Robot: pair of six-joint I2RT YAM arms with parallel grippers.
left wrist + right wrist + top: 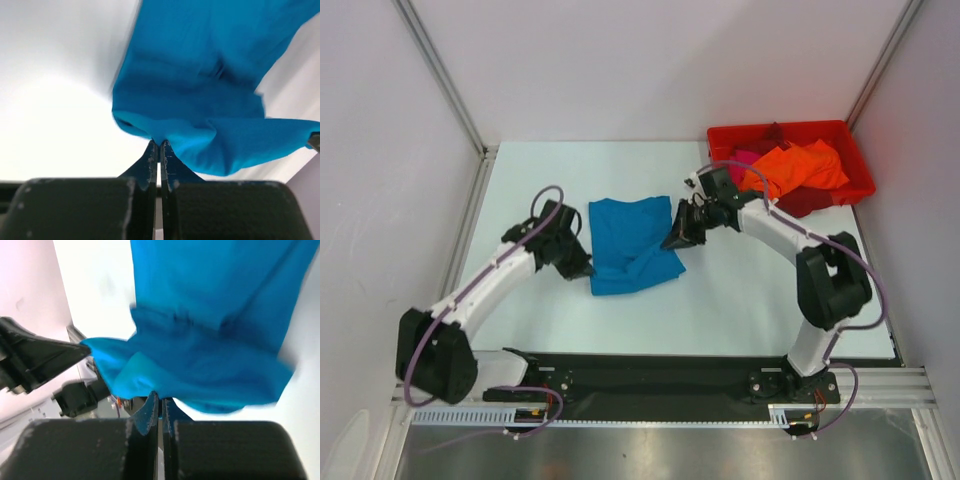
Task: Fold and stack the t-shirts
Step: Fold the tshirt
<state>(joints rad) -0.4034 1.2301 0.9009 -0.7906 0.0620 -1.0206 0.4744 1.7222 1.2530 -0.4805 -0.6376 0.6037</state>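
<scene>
Teal-blue cloth fills both wrist views: the teal-blue t-shirt (632,245) lies on the white table (740,300) between the two pincers, and each one grips an edge of it. Its far part lies fairly flat. The near part is rumpled, with folds running down toward its near edge.

The left gripper (159,145) sits at the shirt's near left corner. Its dark fingers are pressed together, with only a thin slit between them, and a pinch of the teal hem is caught at their tips. From there the cloth spreads away ahead of the pincer and off to its right, in a thick bunched fold.

The right gripper (159,397) is at the shirt's opposite edge, a little farther from the arm bases than the left one. Its fingers are likewise squeezed together on a gather of the teal cloth. The rest of the shirt fans out in front of it. In its wrist view a dark part of the other arm shows beyond the cloth, to the left.

Behind the right pincer, at the table's far right corner, stands a red plastic bin (855,152). A bright orange t-shirt (800,168) is heaped on top in it. A magenta-pink t-shirt (745,160) shows at the end of the bin nearest that pincer, partly hidden by the arm's wrist. A dark red t-shirt (807,203) shows under the orange one, at the bin's near wall. The left pincer is well apart from the bin, with the whole teal shirt lying between them.
</scene>
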